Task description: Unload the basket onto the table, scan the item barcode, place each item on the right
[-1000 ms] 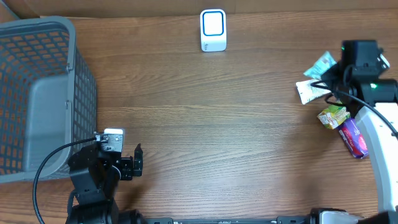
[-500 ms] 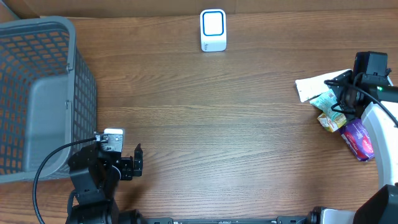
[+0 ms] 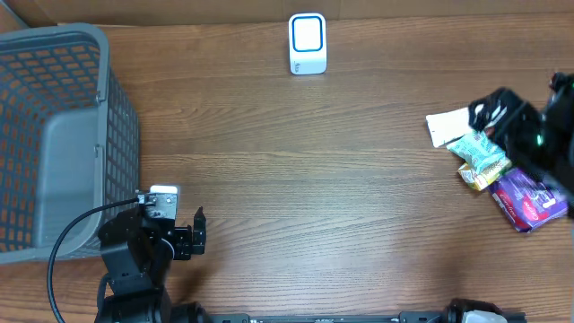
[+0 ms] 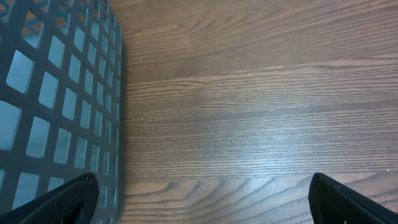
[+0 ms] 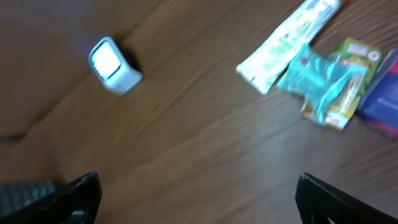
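The barcode scanner (image 3: 308, 43), a small white box with a blue-lit face, stands at the table's far edge and also shows in the right wrist view as the scanner (image 5: 114, 65). The items lie in a pile at the right: a white packet (image 3: 448, 126), a teal packet (image 3: 480, 151), a yellow-green packet (image 3: 480, 177) and a purple packet (image 3: 525, 199). My right gripper (image 3: 491, 112) is blurred beside the pile; its fingers (image 5: 345, 199) stand wide apart over bare wood, open and holding nothing. My left gripper (image 3: 199, 229) is open near the basket.
A grey mesh basket (image 3: 54, 135) fills the left side, and its wall (image 4: 56, 93) is close to my left gripper (image 4: 202, 205). In the right wrist view the white packet (image 5: 289, 43) and teal packet (image 5: 320, 81) lie ahead of the right gripper (image 5: 199, 205).
My right gripper opened and the teal packet now lies on the pile. The right arm rose and turned. The left arm has not moved.
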Controlling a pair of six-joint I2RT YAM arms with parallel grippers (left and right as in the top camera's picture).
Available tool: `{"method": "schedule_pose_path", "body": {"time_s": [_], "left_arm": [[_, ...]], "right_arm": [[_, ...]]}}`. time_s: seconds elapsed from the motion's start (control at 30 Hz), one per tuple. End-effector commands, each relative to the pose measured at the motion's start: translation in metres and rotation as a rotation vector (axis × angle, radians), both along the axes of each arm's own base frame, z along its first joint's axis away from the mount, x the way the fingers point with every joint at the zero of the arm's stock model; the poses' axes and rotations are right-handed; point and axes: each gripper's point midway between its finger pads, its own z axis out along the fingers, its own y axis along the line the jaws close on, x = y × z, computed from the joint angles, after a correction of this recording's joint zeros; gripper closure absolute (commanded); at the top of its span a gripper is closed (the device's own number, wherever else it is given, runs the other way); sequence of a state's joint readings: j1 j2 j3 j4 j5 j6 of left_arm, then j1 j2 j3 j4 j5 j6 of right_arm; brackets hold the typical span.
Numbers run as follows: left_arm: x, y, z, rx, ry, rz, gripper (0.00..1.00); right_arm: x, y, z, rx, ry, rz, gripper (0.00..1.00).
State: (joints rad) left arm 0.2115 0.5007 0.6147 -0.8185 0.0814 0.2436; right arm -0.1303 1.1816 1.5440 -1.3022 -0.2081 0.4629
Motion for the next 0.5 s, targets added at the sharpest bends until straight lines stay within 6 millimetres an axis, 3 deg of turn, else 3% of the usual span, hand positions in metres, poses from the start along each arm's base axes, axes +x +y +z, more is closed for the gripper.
{"method": "schedule_pose_path", "body": {"time_s": [0.0,0.17,0.27,0.4,0.47], "left_arm": [[0.000,0.002,0.002,0.018,-0.003,-0.004,0.00],[0.000,0.002,0.002,0.018,-0.003,-0.004,0.00],[0.000,0.002,0.002,0.018,-0.003,-0.004,0.00],[0.000,0.002,0.002,0.018,-0.003,-0.004,0.00],[0.000,0.002,0.002,0.018,-0.003,-0.004,0.00]], "right_arm": [[-0.028,0.018,0.010,0.004,-0.014,0.106,0.00],[-0.065,0.022,0.002,0.018,0.069,0.105,0.00],[-0.068,0.021,0.000,0.014,0.083,0.101,0.00],[-0.064,-0.005,-0.004,-0.132,0.092,0.044,0.00],[-0.065,-0.006,-0.005,-0.148,0.096,0.063,0.00]]}}
